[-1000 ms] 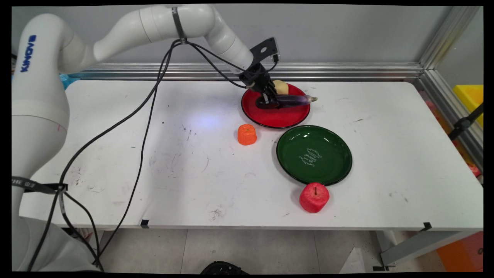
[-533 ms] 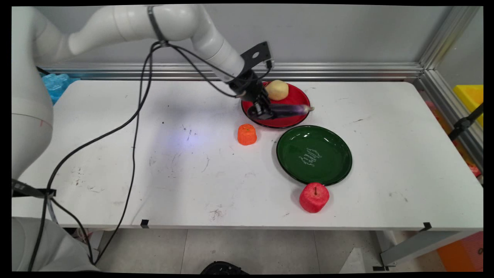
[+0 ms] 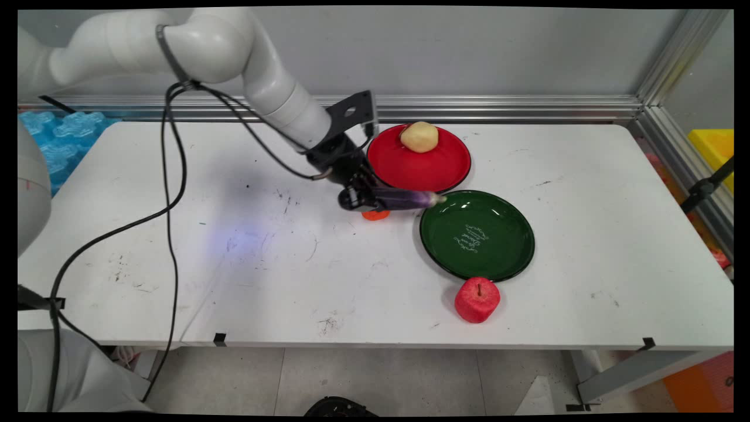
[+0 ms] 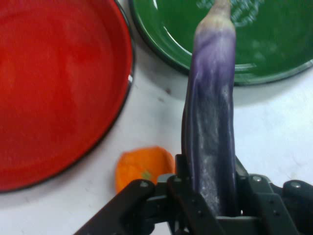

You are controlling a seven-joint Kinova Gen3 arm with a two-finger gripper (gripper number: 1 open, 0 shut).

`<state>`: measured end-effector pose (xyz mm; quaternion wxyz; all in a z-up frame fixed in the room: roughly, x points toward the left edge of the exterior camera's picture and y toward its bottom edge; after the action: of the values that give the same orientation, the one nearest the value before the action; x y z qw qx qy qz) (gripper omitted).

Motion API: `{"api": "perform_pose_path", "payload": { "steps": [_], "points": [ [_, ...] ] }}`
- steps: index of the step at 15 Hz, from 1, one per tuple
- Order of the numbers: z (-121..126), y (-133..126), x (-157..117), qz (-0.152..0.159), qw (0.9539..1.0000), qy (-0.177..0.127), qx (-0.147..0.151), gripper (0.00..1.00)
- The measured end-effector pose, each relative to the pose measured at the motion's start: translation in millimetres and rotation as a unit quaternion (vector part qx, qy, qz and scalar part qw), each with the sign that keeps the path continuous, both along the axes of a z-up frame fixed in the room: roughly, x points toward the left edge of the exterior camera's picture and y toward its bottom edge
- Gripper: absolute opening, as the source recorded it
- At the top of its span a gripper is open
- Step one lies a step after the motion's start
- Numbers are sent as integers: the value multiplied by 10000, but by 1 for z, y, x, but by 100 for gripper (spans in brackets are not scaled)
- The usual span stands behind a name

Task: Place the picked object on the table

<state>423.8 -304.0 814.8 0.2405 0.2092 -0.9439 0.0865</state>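
Note:
My gripper is shut on a long purple eggplant, held clear of the table and lying level. The eggplant's tip reaches the left rim of the green plate. Just beneath the gripper sits an orange fruit, mostly hidden in the main view. The red plate lies behind the gripper, with a pale yellow fruit at its far side.
A red apple stands near the table's front edge, just below the green plate. Black cables hang from the arm over the table's left part. A metal rail runs along the back wall.
The gripper has carried the eggplant off the red plate, forward and leftward, to above the orange fruit. The yellow fruit on the red plate now shows fully.

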Motion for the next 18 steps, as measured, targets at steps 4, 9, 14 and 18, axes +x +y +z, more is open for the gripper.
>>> {"api": "perform_pose_path", "payload": {
  "steps": [4,9,14,18],
  "points": [
    [-4,24,13,-34,9999,-116,40,0],
    [-15,42,26,-84,9997,-210,52,0],
    [-26,48,32,-107,9997,-229,11,0],
    [-36,46,33,-104,9997,-214,-66,0]
  ]
}}
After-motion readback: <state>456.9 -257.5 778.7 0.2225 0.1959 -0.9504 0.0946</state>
